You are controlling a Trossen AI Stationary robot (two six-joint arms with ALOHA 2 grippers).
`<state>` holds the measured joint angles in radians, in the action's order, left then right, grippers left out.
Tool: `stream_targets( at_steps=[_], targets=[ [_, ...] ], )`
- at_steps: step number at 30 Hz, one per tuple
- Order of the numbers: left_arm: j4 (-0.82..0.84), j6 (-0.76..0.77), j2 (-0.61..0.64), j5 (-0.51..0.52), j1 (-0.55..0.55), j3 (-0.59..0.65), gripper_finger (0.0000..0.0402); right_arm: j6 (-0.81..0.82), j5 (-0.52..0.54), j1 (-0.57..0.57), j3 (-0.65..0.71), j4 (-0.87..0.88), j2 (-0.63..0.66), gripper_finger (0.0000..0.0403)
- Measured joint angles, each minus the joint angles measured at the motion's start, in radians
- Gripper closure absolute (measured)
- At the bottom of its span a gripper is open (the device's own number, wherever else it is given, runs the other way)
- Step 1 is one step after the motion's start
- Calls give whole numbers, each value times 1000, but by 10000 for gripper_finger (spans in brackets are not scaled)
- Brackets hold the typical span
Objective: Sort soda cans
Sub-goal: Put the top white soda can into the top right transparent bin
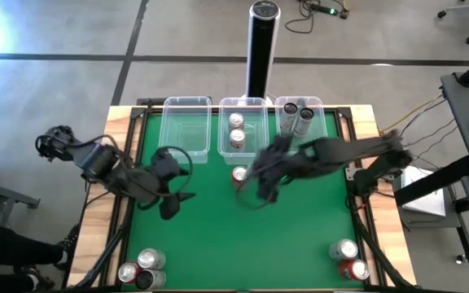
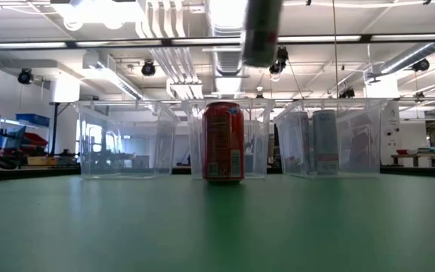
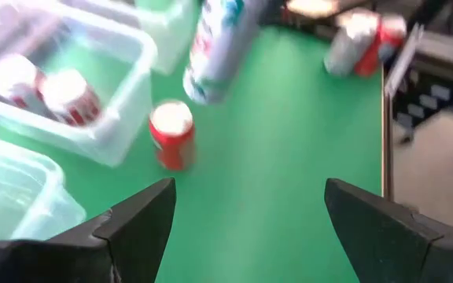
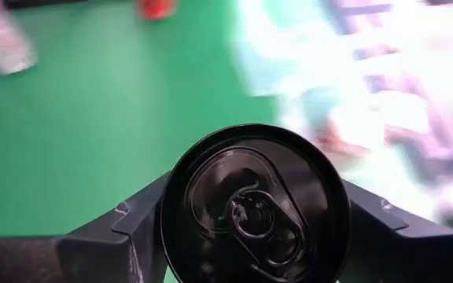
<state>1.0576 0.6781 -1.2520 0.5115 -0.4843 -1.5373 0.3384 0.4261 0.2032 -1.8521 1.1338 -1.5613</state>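
Right gripper (image 4: pixel 250 228): fingers clamped on a dark can (image 4: pixel 252 206), carried above mid-table for binning.
Left gripper (image 3: pixel 246 224): fingers wide, empty, waiting left of centre.

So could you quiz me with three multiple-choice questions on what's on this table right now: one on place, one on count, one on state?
1. Where is the upright red can?
A. inside a tub
B. on the green mat before the middle tub
C. at the near-left corner

2. How many cans lie in the middle tub?
A. none
B. two
C. five

3. The right gripper is:
A. shut on a can
B. open and empty
C. out of sight

Answers: 1 B, the high view shows it outside the tub; 2 B, two tops show; 3 A, its fingers clamp a dark-topped can.
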Motion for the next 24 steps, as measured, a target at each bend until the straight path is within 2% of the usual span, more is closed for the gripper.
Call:
stream_targets(
  at_steps=[4, 9, 12, 18, 24],
  targets=[
    [-77, -35, 26, 19, 0, 1, 91, 23, 61, -105, 95, 41, 171, 155],
    [-175, -123, 26, 13, 0, 2, 91, 27, 51, -303, 262, 38, 312, 155],
    [-202, -143, 18, 12, 1, 2, 91, -7, 5, -419, 369, 21, 372, 155],
    [-201, -129, -1, 11, 2, 2, 91, -69, -180, -553, 600, -187, 401, 155],
    [-189, -71, -7, 12, 2, 2, 91, -96, -174, -645, 743, -325, 356, 155]
  ],
)
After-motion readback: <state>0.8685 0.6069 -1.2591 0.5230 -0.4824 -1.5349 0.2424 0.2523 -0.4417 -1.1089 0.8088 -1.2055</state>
